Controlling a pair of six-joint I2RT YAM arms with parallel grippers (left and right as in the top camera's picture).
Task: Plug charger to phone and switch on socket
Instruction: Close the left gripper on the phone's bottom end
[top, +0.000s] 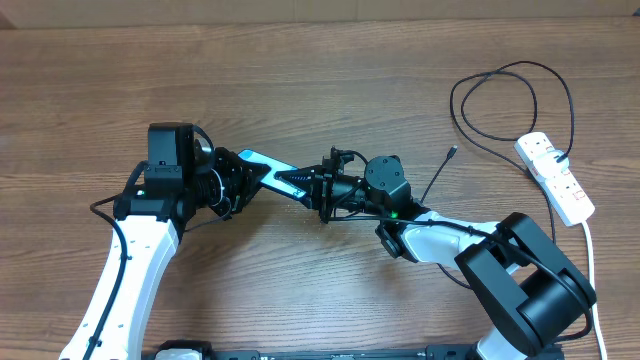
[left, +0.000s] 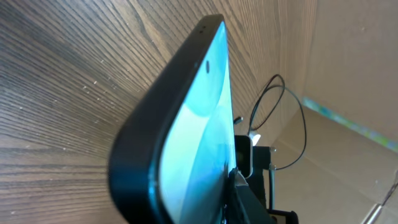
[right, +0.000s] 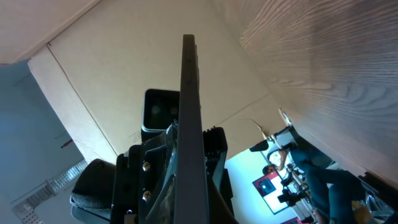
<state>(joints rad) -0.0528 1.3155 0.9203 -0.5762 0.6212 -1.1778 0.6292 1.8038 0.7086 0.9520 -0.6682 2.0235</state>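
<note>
The phone (top: 275, 172), black-edged with a light teal screen, is held above the table between both grippers. My left gripper (top: 235, 180) is part open around its left end. My right gripper (top: 325, 188) is shut on its right end. The left wrist view shows the lit screen (left: 193, 124) close up, and the right wrist view shows the phone edge-on (right: 189, 112) between the jaws. The charger, a thin black cable (top: 510, 70), loops at the right; its plug tip (top: 453, 152) lies free on the table. The white socket strip (top: 556, 177) lies at the far right.
The strip's thick white cord (top: 590, 250) runs toward the front right edge. The right arm's base (top: 525, 280) stands at the front right, the left arm (top: 130, 250) at the front left. The wood table (top: 300, 70) is bordered by cardboard walls.
</note>
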